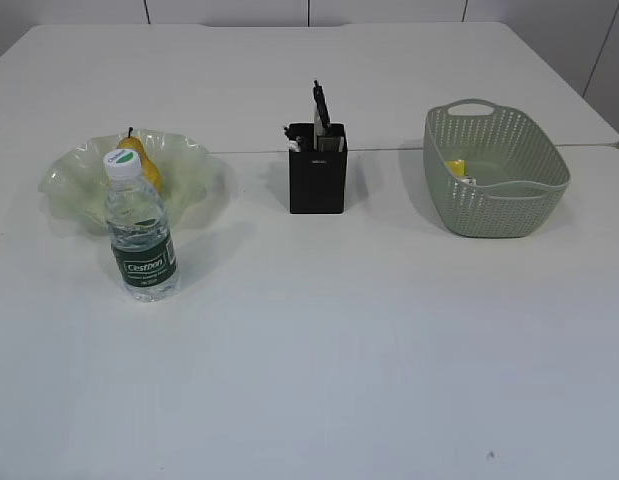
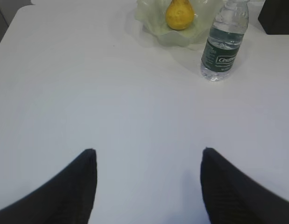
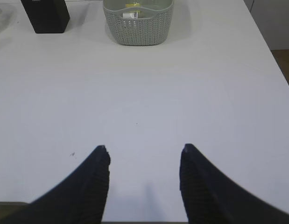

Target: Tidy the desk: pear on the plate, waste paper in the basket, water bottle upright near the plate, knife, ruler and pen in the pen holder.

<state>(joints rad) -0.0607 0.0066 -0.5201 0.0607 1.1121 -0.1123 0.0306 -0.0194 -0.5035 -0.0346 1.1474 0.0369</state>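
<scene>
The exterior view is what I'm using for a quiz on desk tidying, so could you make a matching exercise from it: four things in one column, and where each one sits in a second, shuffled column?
Things:
1. pear
2. water bottle
3. pen holder
4. basket

Places:
A. right side of the desk, a yellow scrap inside
B. standing upright on the desk just in front of the plate
C. middle of the desk, dark items sticking out of its top
D. lying in the ruffled green plate

Pairs: 1-D, 2-B, 3-C, 4-A
</scene>
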